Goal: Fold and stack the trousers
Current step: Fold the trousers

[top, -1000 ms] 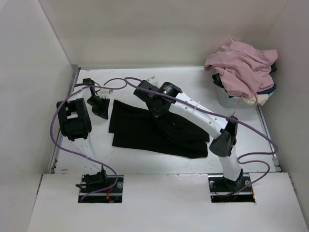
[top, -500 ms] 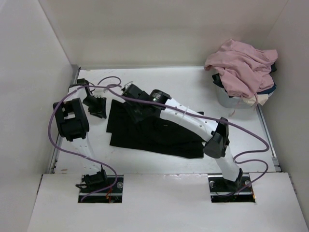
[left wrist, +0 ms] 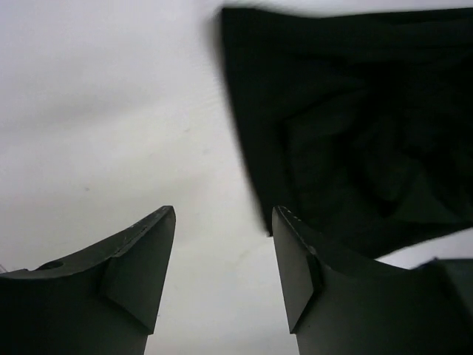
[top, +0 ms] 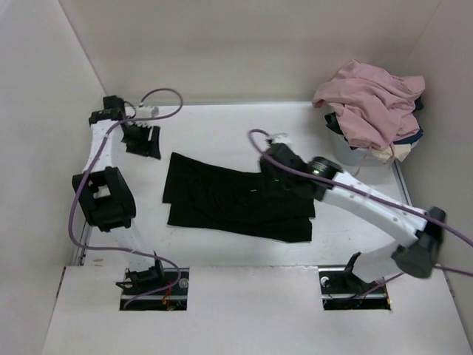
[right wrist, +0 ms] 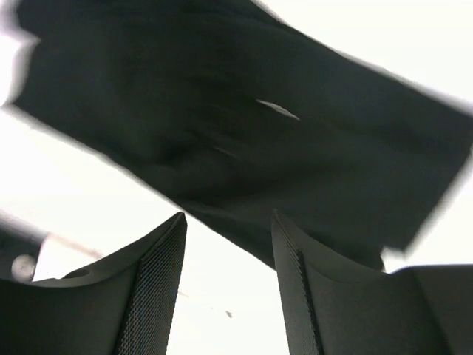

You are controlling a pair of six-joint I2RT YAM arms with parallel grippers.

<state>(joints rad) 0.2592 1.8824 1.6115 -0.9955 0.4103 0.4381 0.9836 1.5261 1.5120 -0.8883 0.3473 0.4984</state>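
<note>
Lying as a flat folded black rectangle mid-table (top: 222, 122), trousers (top: 222, 203) sit between both arms. Pink garment (top: 369, 103) heaped on a bin (top: 346, 153), far right. Left gripper (left wrist: 223, 211) far left, off the trousers' far-left corner, fingers wide, empty. Right gripper (right wrist: 228, 216) over the trousers' right part, fingers wide, empty.

We look down past the left tool (left wrist: 222, 222), its two dark fingers parted over bare white desk (left wrist: 103, 111) with nothing between them. The black trousers (left wrist: 355, 126) fill the upper right, lying rumpled on the desk, their left edge slightly blurred.
</note>
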